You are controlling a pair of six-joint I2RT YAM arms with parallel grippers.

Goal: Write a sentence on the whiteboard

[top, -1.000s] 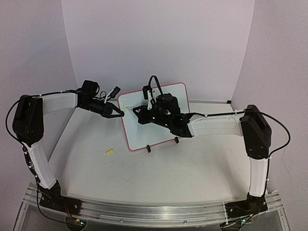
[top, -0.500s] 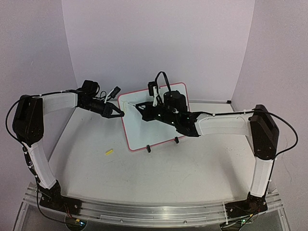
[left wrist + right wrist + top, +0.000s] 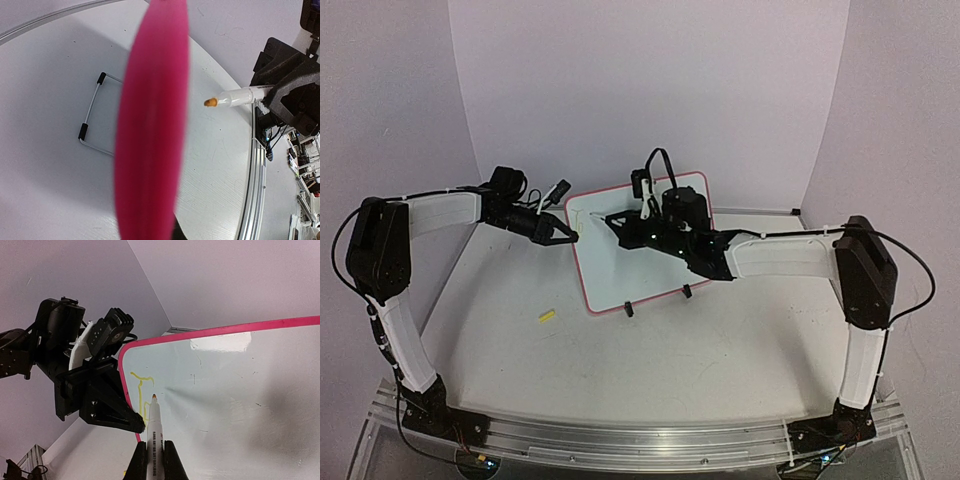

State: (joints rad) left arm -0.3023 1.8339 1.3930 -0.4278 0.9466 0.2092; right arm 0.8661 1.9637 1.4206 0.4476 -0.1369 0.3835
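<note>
The whiteboard [image 3: 620,280], white with a red frame and two black clip feet, stands tilted at mid-table. My left gripper [image 3: 570,237] is shut on its left edge. That edge fills the left wrist view as a blurred pink band [image 3: 152,125]. My right gripper [image 3: 618,219] is shut on a white marker [image 3: 154,432]. The marker's orange tip is at the board's upper left corner, next to a few yellow strokes [image 3: 140,380], the start of the sentence. I cannot tell if the tip touches. The marker [image 3: 240,96] also shows in the left wrist view.
A small yellow cap [image 3: 547,317] lies on the table left of the board. A wire stand with black end caps [image 3: 92,120] shows behind the board. Purple walls close in the back and both sides.
My right gripper has moved a little up and right with the marker, still near the board's upper left corner. The left arm and the board have not moved.
</note>
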